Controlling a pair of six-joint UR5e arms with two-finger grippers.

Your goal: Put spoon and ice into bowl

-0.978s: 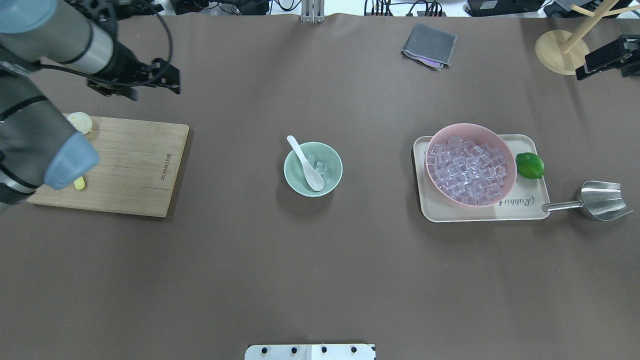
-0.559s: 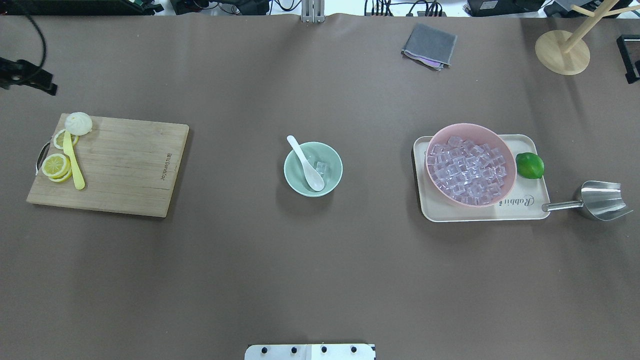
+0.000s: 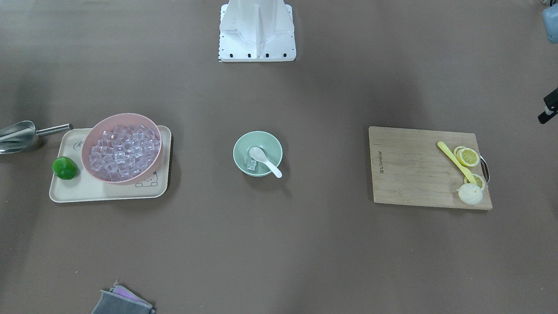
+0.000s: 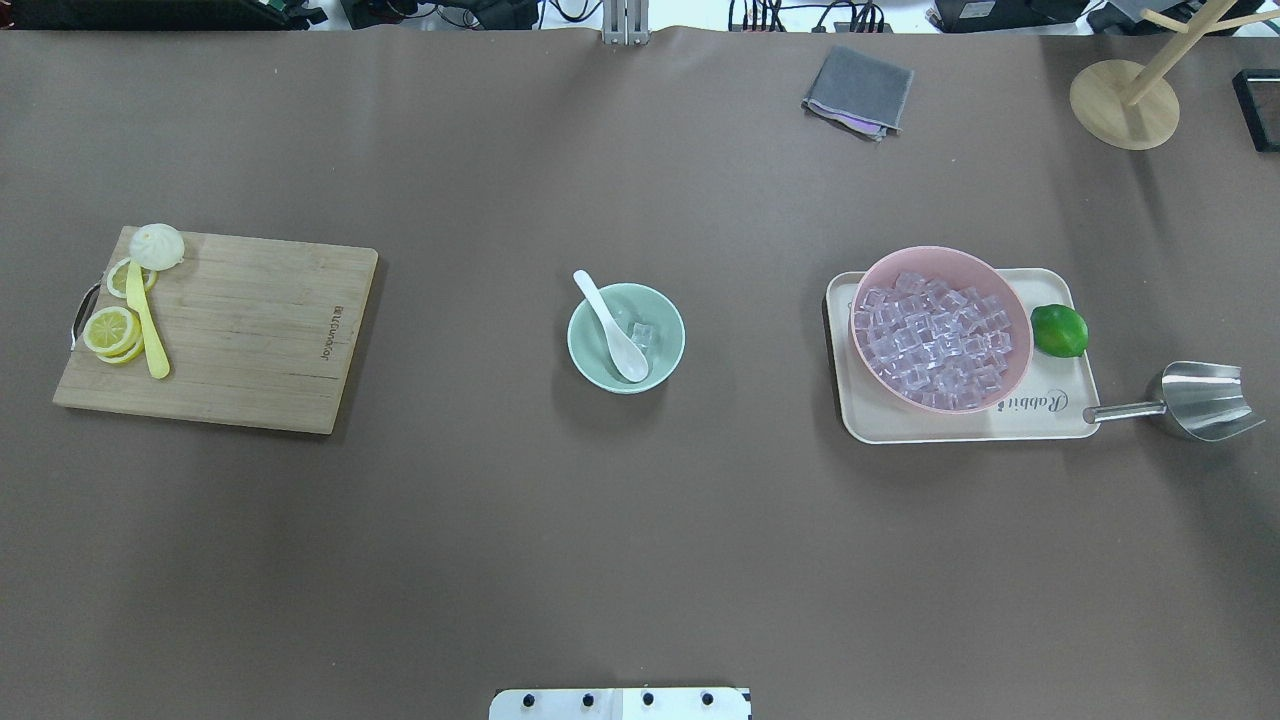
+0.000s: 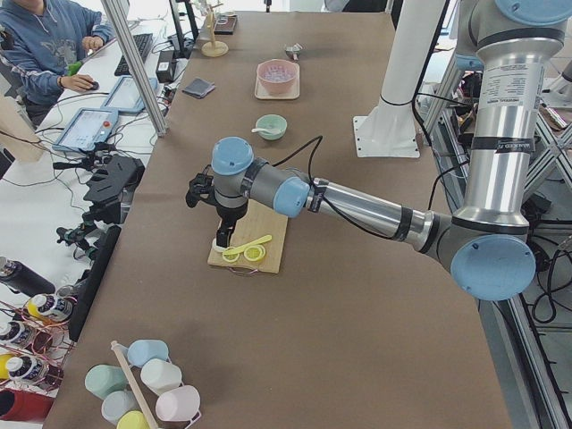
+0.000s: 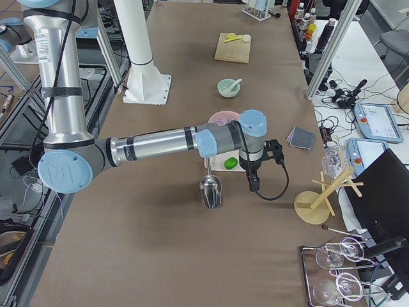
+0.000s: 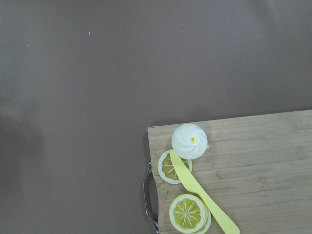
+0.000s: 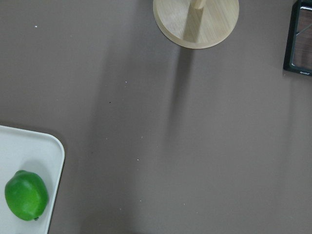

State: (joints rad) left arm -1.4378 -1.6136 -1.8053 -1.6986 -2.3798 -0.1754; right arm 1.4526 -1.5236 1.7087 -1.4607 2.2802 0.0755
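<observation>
Left tool and right tool hang at the two ends of the worktop; jaws apart or together, I cannot tell.
Spoon lies in the bowl beside the ice, its handle out over the rim, so the task looks done. One risk I see: an arm passing low over the middle could catch that handle and flip the spoon out, or push the bowl and spill the ice.

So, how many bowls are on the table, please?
2: a green bowl at the centre holding the spoon and ice, and a pink bowl on the tray to the robot's right.
</observation>
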